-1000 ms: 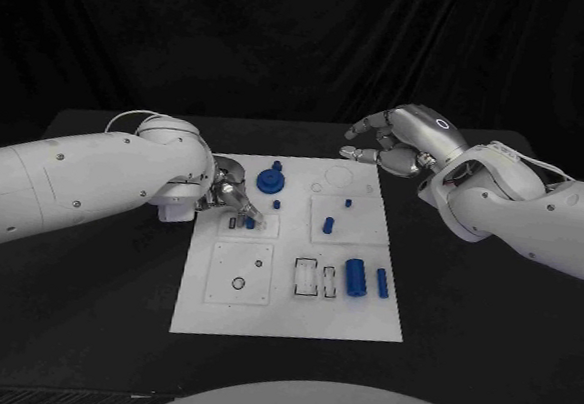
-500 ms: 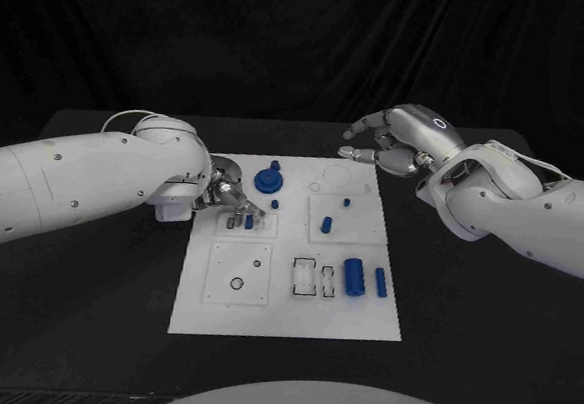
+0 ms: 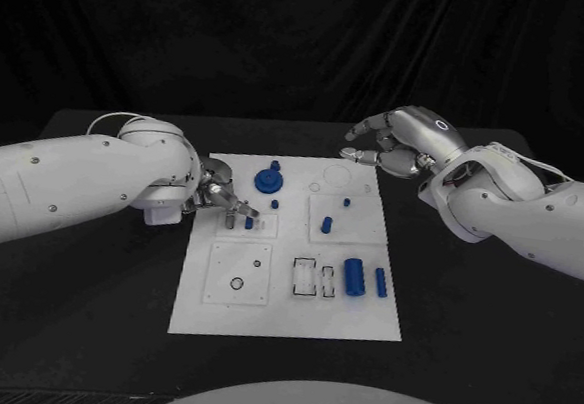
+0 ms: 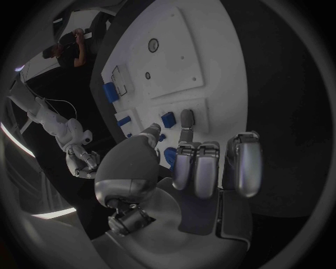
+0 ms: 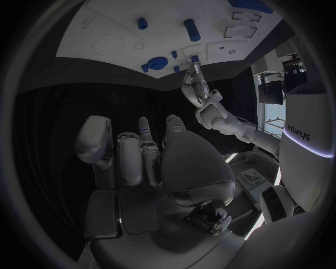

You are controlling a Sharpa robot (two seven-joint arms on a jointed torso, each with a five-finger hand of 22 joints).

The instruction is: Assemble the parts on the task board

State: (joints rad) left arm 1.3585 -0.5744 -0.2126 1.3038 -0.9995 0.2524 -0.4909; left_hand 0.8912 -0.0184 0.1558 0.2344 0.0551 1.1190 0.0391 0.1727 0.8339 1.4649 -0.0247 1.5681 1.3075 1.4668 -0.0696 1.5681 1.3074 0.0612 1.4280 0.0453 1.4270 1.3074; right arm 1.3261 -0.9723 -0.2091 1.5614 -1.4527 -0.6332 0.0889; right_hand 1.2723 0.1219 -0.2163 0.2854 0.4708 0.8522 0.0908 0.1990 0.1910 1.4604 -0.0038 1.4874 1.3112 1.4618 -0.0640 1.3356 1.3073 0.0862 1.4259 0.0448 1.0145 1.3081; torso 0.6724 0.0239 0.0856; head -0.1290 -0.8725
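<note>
Counter (image 3: 95, 267) in black carries the white task board (image 3: 292, 318) at its middle, the plate lying flat with its long side running away from the robot. Blue parts sit on the board: a knobbed piece (image 3: 271, 178) near the far left corner, a thick cylinder (image 3: 354, 277) with a slimmer one (image 3: 382, 284) just beside it on the near right, and a short peg (image 3: 327, 225) between those groups. Left hand (image 3: 224, 198) rests over the board's left edge, its fingertips (image 3: 240, 217) down beside a small blue part (image 3: 250, 224); whether they pinch it I cannot tell, even from the left wrist view, where the extended finger lies just beside that part (image 4: 168, 119). Right hand (image 3: 395, 140) hovers above the board's far right corner, fingers curled in and grasping nothing.
</note>
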